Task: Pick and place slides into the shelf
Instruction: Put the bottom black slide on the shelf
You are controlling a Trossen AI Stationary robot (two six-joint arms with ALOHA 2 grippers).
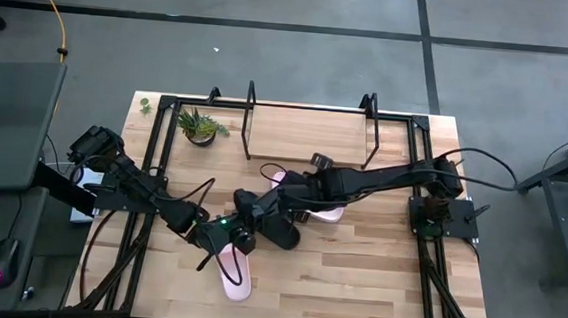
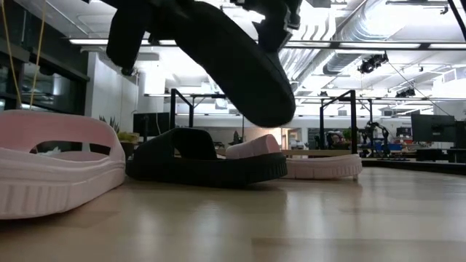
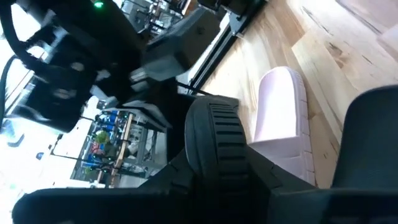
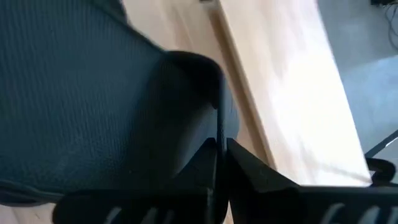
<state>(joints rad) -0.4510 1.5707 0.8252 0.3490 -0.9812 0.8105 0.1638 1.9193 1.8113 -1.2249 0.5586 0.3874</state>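
One black slide (image 2: 240, 65) hangs tilted in the air over the middle of the table, between my two grippers. My left gripper (image 1: 241, 238) comes in from the left and is starting to open on it. My right gripper (image 1: 259, 205) slants down from the right and is shut at its edge. A second black slide (image 2: 204, 164) lies sole-down on the table. One pink slide (image 1: 236, 276) lies near the front edge, another (image 1: 313, 196) under my right arm. The shelf (image 1: 306, 131) stands at the far side of the table. My left gripper has the black slide's ribbed sole end (image 3: 217, 149) between its two fingers, coming nearly level from the table's left. The slide is lifted clear of the table and tilted. My right gripper's fingers (image 4: 249, 174) are closed together on a thin edge of the black slide (image 4: 217, 112), slanting down from the table's right. Which part of the slide that edge belongs to I cannot tell. The slide's dark textured surface (image 4: 93, 93) fills the view beside the fingers.
A small potted plant (image 1: 201, 128) stands at the far left, beside the shelf's black rods (image 1: 250, 107). Bare wood lies to the near right (image 1: 376, 276). A black frame (image 1: 142, 189) runs along the table's edges.
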